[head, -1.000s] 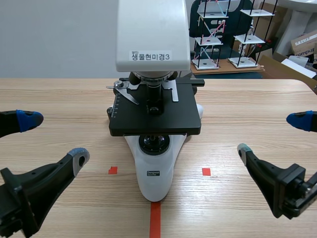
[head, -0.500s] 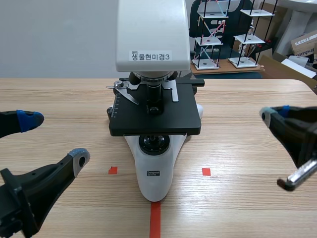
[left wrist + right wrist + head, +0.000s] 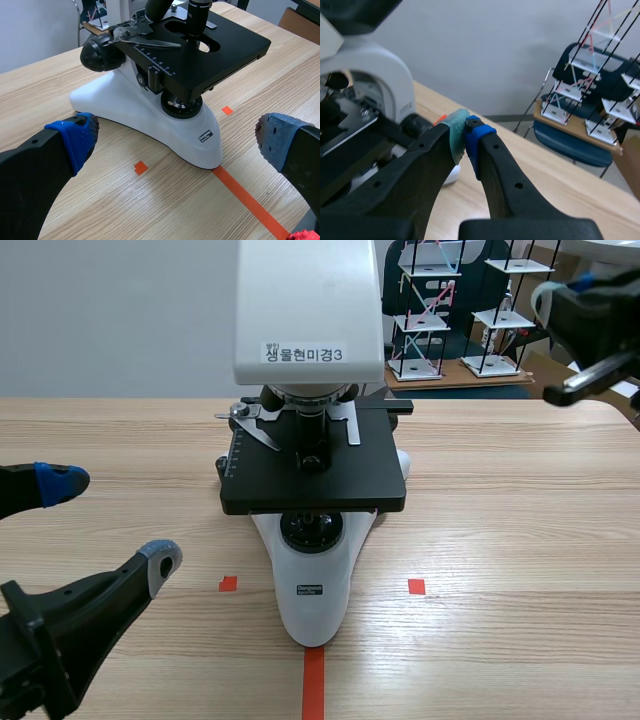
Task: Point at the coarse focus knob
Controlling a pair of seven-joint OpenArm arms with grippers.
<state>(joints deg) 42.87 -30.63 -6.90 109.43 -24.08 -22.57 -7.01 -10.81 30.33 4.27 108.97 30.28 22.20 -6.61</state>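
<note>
At the desk's (image 3: 520, 540) middle, the microscope (image 3: 312, 490) carries its coarse focus knob (image 3: 102, 52) low on the side: likely rigid, freely turning, so merely point; right tool (image 3: 466, 137) clenched, high; left tool (image 3: 177, 140) released.

1. Bright, even, diffuse light falls across the counter (image 3: 520, 540); shadows are soft-edged.
2. The stage (image 3: 370, 475) casts a soft shadow on the microscope (image 3: 313, 610) base.
3. Left wrist view: faint pale sheen on the black stage.
</note>
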